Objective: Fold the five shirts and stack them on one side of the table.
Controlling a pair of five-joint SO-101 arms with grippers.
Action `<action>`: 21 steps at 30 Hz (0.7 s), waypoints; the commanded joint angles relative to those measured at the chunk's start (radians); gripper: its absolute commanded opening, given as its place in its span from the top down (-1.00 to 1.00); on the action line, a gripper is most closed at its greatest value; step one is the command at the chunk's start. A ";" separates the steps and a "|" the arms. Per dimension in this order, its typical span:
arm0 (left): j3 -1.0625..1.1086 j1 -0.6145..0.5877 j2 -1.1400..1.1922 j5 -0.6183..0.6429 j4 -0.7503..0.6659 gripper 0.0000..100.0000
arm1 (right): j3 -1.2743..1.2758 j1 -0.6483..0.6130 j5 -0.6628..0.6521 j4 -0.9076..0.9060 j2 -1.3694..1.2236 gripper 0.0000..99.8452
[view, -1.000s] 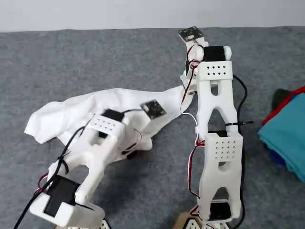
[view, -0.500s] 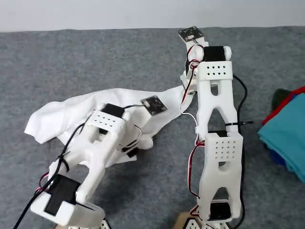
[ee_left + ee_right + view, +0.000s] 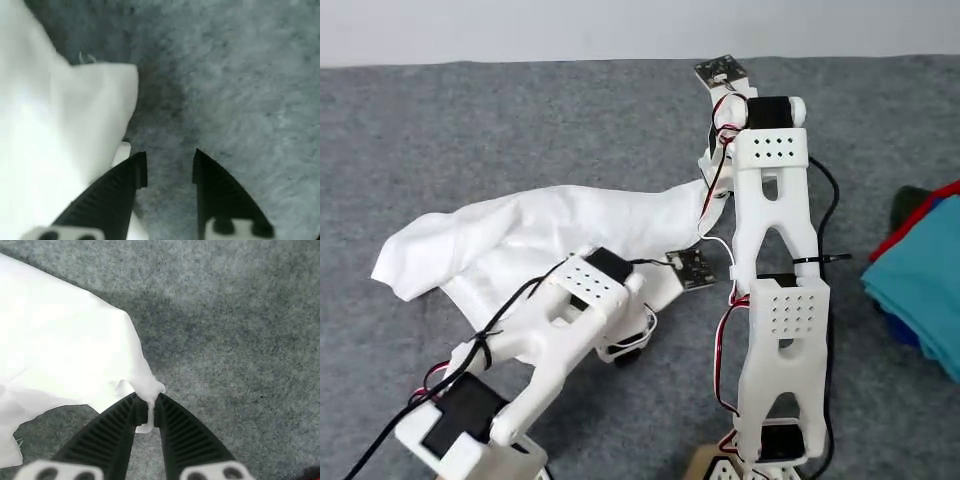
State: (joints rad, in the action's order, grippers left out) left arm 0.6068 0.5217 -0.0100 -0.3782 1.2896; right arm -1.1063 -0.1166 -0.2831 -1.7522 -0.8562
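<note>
Nearest, at 6 o'clock, we are holding the left pincer [image 3: 170,166] spread and empty beside the white shirt [image 3: 550,235]. At 3 o'clock, folded shirts [image 3: 920,285] are sitting stacked. The white shirt is lying crumpled at 9 o'clock, apparently awaiting folding, with the right pincer [image 3: 148,407] pinching its far corner.

The table [image 3: 520,130] is covered with a grey, carpet-like surface. A crumpled white shirt [image 3: 550,235] is spread on it. One corner of it is pinched between the jaws of the right gripper [image 3: 148,407], and its edge is seen just beside one jaw of the left gripper [image 3: 170,165], with bare grey surface between those jaws. A stack of folded shirts [image 3: 920,285] is set well apart from both.
</note>
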 commanded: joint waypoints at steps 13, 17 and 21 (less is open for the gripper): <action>0.033 -0.137 -0.006 -0.060 -0.153 0.68 | -0.012 -0.007 -0.006 -0.033 0.065 0.98; 0.035 -0.146 -0.005 -0.055 -0.152 0.68 | -0.012 -0.005 -0.006 -0.035 0.065 0.98; 0.033 -0.187 0.011 -0.055 -0.153 0.68 | -0.012 -0.005 -0.006 -0.036 0.067 0.98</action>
State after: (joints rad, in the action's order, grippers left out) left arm 0.6452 0.3621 -0.0084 -0.4304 1.1500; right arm -1.1063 -0.1166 -0.2831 -1.7522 -0.8562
